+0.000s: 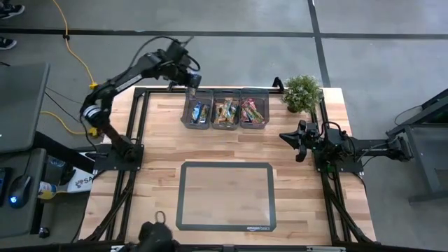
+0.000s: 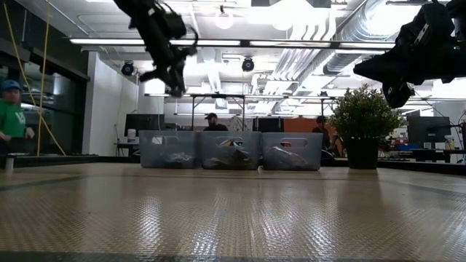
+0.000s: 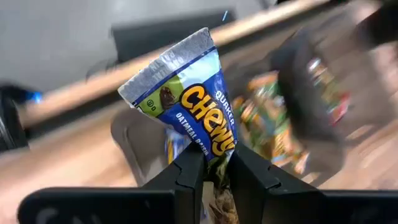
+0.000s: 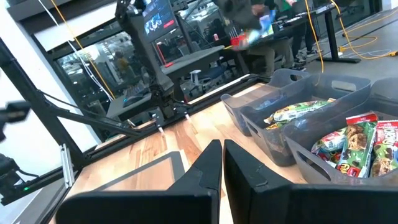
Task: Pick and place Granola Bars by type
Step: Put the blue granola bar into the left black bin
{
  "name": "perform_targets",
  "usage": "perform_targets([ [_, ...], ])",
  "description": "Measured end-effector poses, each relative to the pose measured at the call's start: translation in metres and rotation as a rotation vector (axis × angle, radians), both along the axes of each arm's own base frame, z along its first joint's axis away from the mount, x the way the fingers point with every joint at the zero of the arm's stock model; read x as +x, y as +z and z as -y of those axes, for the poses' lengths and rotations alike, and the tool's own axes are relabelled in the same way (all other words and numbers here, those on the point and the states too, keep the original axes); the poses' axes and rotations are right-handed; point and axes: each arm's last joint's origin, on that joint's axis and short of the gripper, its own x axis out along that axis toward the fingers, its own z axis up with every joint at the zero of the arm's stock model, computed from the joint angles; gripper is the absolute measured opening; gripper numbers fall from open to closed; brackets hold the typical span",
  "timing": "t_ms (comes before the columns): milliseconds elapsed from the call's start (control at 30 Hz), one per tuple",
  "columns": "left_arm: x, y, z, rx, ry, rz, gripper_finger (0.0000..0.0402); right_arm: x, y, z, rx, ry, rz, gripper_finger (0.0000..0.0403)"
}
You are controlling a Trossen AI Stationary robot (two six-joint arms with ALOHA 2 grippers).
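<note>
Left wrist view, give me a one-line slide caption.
Left gripper shut on a blue shiny-wrapped Chewy granola bar, held above the dark grey rectangular bins.

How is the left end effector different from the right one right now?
The left end effector is shut on a blue bar; the right end effector is shut on nothing. The left hangs above the left bin; the right sits off by the plant, clear of the bins. Both are raised off the table.

We see a grey concrete floor point(image 1: 231, 17) crossed by dark lines, bright ceiling lights point(image 2: 226, 42) among exposed ducts point(image 2: 342, 33), and people at desks point(image 2: 218, 127) behind.
</note>
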Motion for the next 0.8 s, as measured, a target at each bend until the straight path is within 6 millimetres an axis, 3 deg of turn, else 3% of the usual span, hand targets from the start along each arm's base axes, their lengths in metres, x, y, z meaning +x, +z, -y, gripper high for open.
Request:
perform_targets([
  [200,0.016,-0.043,-0.011,-0.158,0.031,-0.137,0.0059,0.000,0.000,0.000,0.000,0.000,0.000,0.0000],
  [367,0.030,-0.066,-0.011,-0.211,0.077,-0.226,0.0059,0.000,0.000,0.000,0.000,0.000,0.000,0.0000],
  [800,0.070,-0.100,0.010,-0.194,0.080,-0.352,0.0059,0.000,0.000,0.000,0.000,0.000,0.001,0.0000],
])
